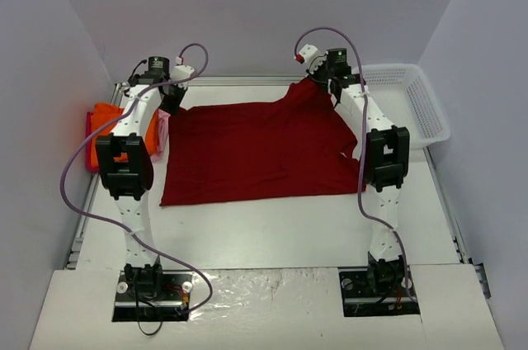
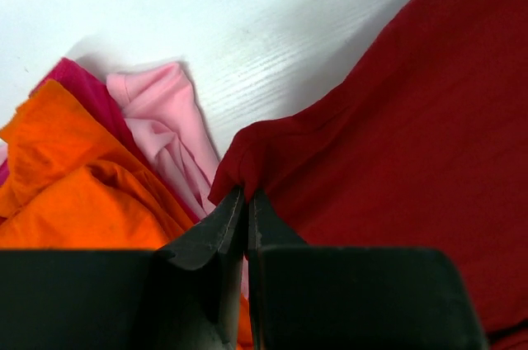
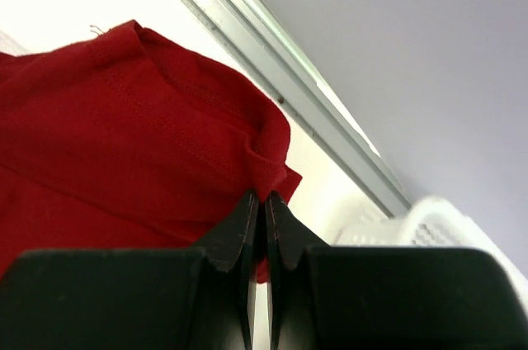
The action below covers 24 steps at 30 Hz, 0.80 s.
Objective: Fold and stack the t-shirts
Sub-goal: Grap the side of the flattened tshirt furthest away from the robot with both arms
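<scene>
Across the worktop's far half: dark red t-shirt (image 1: pixel 256 152) spread.
Left gripper (image 2: pixel 246 197) and right gripper (image 3: pixel 264 200) clamp its far corners; orange t-shirt (image 2: pixel 74 193), pink t-shirt (image 2: pixel 161 119) heaped at left edge.

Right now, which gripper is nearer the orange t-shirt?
Left. The left gripper pinches a corner of the dark red t-shirt beside the orange t-shirt; the right gripper holds the opposite corner near the white mesh basket.

White table (image 1: pixel 272 226) w/ dark red tee (image 1: pixel 247 156), orange tee (image 1: pixel 103 119), pink tee (image 2: pixel 165 119), poss. basket (image 1: pixel 417 102)
</scene>
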Available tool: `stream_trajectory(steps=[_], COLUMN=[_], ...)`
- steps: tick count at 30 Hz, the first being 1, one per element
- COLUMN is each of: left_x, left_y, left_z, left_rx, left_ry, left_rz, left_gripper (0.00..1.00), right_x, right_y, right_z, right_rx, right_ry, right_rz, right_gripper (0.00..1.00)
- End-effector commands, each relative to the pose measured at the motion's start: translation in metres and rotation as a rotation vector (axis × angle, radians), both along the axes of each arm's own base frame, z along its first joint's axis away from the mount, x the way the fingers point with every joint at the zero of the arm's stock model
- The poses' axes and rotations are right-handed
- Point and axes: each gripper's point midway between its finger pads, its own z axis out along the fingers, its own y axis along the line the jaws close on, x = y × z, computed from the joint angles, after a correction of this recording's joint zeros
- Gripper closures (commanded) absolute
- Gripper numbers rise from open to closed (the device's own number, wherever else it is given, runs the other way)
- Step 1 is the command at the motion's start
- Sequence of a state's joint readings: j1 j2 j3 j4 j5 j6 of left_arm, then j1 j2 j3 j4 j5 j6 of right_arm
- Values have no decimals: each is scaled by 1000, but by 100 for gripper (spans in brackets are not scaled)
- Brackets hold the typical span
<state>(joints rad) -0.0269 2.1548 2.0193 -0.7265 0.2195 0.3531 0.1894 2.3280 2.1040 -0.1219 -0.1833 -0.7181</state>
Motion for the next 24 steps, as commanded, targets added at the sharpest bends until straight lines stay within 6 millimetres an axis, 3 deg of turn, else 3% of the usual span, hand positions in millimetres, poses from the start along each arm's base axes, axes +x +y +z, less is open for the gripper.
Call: stream_trajectory(steps=[1,7,8,13,24], left_x=[-10,-24,-28,-40,-65], left_y=[-6,-8,-10,-10,-14], left_z=[37,47,43,49,43], left_rx=[-22,-40,-44,-49,-60], left_ry=[-66,-81,-70,-80,-61], left_rz=[-4,-15,-21,-26,-58], left_gripper=[98,98,98,98,98], right_x=[-18,-49,-55,-77,-118], right_y=[-17,-26,-27,-30,-26], right_z=[62,76,68,75,62], right_rx=[38,63,62,70,84], right_ry=[-75,-53,-30,-8,103], right_rz=[-43,-48,-50,-46,-26], right_gripper=[100,100,100,100,100])
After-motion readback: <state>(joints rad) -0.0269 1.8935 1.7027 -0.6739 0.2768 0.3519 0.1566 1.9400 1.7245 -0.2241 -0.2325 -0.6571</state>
